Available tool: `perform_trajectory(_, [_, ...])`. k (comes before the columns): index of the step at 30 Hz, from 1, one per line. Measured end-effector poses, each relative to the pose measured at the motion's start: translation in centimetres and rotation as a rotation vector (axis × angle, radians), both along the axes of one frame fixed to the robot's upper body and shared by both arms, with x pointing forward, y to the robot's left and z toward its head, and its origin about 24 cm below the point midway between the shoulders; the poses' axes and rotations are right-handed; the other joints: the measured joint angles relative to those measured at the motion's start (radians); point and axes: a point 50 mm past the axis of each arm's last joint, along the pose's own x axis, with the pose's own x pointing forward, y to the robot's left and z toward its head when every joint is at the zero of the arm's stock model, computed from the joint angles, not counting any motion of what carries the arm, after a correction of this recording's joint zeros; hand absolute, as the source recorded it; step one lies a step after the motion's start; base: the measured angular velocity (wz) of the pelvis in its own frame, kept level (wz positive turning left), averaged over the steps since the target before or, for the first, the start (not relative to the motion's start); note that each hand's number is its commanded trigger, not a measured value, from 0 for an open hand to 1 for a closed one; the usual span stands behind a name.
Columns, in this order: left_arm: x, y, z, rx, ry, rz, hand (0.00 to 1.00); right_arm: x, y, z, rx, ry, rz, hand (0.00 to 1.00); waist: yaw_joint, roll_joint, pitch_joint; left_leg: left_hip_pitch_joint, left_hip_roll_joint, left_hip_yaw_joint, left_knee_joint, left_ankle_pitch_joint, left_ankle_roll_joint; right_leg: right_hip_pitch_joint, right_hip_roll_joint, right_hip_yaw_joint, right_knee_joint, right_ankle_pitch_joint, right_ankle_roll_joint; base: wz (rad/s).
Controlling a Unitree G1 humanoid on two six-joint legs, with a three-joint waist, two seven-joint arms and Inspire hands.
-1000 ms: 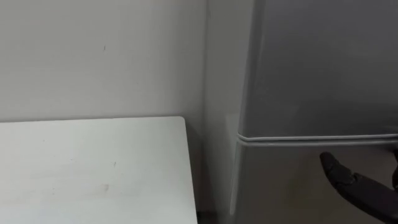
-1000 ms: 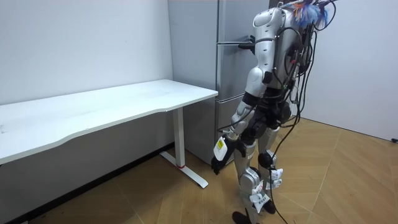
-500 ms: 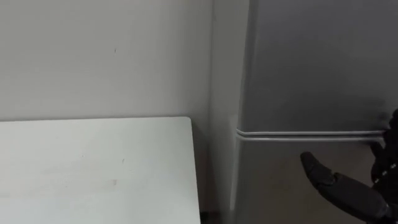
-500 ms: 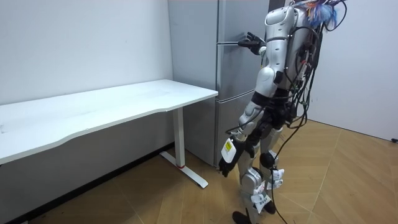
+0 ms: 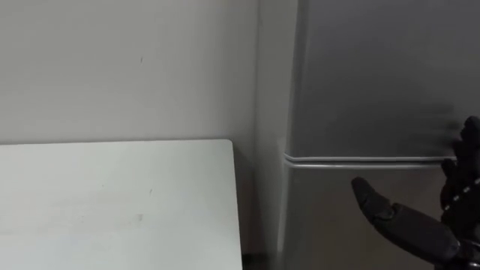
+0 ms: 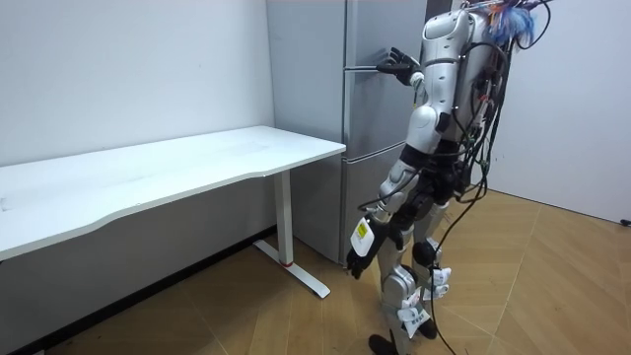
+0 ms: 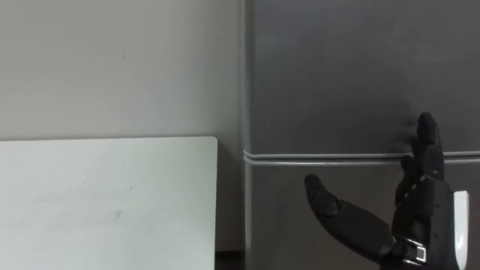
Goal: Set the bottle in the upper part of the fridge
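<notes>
Right hand point(image 7: 420, 214) raised at the closed fridge point(image 6: 370, 128), fingers point(image 7: 426, 139) straight and apart, evidently to pull the upper door point(image 7: 352, 67) by its lower edge point(image 7: 330, 156). Left hand point(image 6: 357, 258) hangs low, finger state unreadable; bottle's place cannot be told, possibly held there.

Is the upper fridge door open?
No, the fridge door is shut flush, and the right robot hand is open in front of it.

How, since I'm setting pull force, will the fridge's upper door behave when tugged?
The upper door looks a rigid flat panel, so it likely swings stiffly without flexing. Its front looks smooth, so the open right hand may slip there; the seam below probably offers better purchase.
</notes>
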Motion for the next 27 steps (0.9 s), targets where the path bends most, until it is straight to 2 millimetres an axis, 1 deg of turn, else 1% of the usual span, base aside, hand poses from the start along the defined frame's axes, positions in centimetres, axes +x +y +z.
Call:
perform_trajectory(1, [-0.2, 0.1, 0.0, 0.002, 0.005, 0.002, 0.00, 0.0, 0.0, 0.0, 0.000, 0.000, 0.000, 0.00, 0.000, -0.001, 0.0003, -0.001, 0.000, -0.003, 0.001, 0.002, -0.001, 0.001, -0.002, -0.006, 0.000, 0.000, 0.000, 0.08])
perform_trajectory(5, [-0.1, 0.0, 0.1, 0.005, -0.011, -0.001, 0.00, 0.0, 0.1, 0.0, -0.001, 0.002, 0.003, 0.00, 0.001, -0.003, 0.0002, 0.000, 0.001, -0.003, 0.007, 0.008, -0.003, 0.003, -0.003, -0.012, 0.000, -0.001, -0.002, 0.05])
perform_trajectory(9, [-0.5, 0.0, 0.2, 0.007, -0.014, 0.003, 0.00, 0.0, 0.2, -0.1, -0.007, 0.004, 0.012, 0.00, 0.001, -0.011, 0.0008, 0.001, 0.003, -0.003, 0.014, 0.010, -0.005, 0.008, -0.003, -0.016, 0.000, -0.002, -0.004, 0.04])
perform_trajectory(11, [-0.5, 0.0, 0.2, 0.007, -0.021, 0.003, 0.00, 0.0, 0.2, 0.0, -0.014, 0.005, 0.021, 0.00, 0.001, -0.016, -0.0010, 0.002, 0.004, -0.002, 0.014, 0.010, -0.005, 0.010, -0.003, -0.018, -0.001, -0.002, -0.005, 0.02])
perform_trajectory(13, [-0.4, 0.1, 0.3, 0.007, -0.026, 0.003, 0.00, 0.0, 0.2, 0.0, -0.020, 0.005, 0.030, 0.00, 0.000, -0.020, -0.0046, 0.005, 0.004, -0.002, 0.015, 0.010, -0.005, 0.017, -0.003, -0.020, -0.002, -0.002, -0.005, 0.04])
perform_trajectory(15, [-0.3, 0.1, 0.3, 0.008, -0.030, 0.002, 0.00, 0.0, 0.2, 0.0, -0.023, 0.005, 0.031, 0.00, -0.001, -0.026, -0.0047, 0.003, 0.005, -0.002, 0.017, 0.010, -0.005, 0.018, -0.003, -0.019, -0.003, -0.002, -0.005, 0.02])
perform_trajectory(18, [-0.3, 0.2, 0.3, 0.006, -0.029, 0.006, 0.00, 0.1, -0.2, 0.1, -0.046, 0.003, 0.032, 0.00, -0.016, -0.026, -0.0044, 0.003, 0.005, -0.001, 0.014, 0.009, -0.005, 0.030, -0.004, -0.029, -0.012, 0.000, -0.003, 0.12])
perform_trajectory(19, [-0.4, 0.3, 0.3, 0.008, -0.031, 0.019, 0.00, 0.1, -0.3, 0.1, -0.056, 0.004, 0.038, 0.00, -0.021, -0.023, -0.0031, 0.004, 0.005, -0.001, 0.012, 0.009, -0.005, 0.031, -0.004, -0.029, -0.014, 0.001, -0.002, 0.07])
perform_trajectory(21, [-0.5, 0.5, 0.4, 0.012, -0.036, 0.037, 0.00, 0.2, -0.5, 0.2, -0.085, 0.007, 0.046, 0.00, -0.027, -0.025, -0.0041, 0.004, 0.005, 0.001, 0.007, 0.009, -0.005, 0.029, -0.005, -0.034, -0.013, 0.002, -0.002, 0.00])
perform_trajectory(23, [-1.1, 0.8, 0.5, 0.018, -0.033, 0.067, 0.00, 0.2, -1.0, 0.3, -0.113, 0.007, 0.046, 0.00, -0.038, -0.025, -0.0036, 0.004, 0.004, 0.000, 0.005, 0.010, -0.004, 0.031, -0.007, -0.038, -0.014, 0.002, -0.002, 0.07])
perform_trajectory(24, [-1.3, 1.1, 0.6, 0.025, -0.041, 0.094, 0.00, 0.2, -1.3, 0.5, -0.131, 0.005, 0.046, 0.00, -0.053, -0.026, -0.0038, 0.004, 0.004, -0.001, 0.003, 0.011, -0.003, 0.032, -0.008, -0.040, -0.015, 0.002, -0.002, 0.06])
perform_trajectory(26, [-1.7, 1.6, 0.7, 0.039, -0.047, 0.130, 0.00, 0.2, -1.8, 0.8, -0.159, -0.001, 0.040, 0.00, -0.064, -0.027, -0.0038, 0.005, 0.003, 0.000, 0.001, 0.011, -0.003, 0.033, -0.009, -0.041, -0.017, 0.002, -0.002, 0.06])
perform_trajectory(27, [-1.9, 1.8, 0.8, 0.050, -0.054, 0.147, 0.00, 0.2, -2.4, 1.1, -0.174, -0.007, 0.025, 0.00, -0.078, -0.030, -0.0030, 0.004, 0.003, 0.001, 0.001, 0.011, -0.002, 0.036, -0.010, -0.045, -0.020, 0.001, -0.001, 0.13])
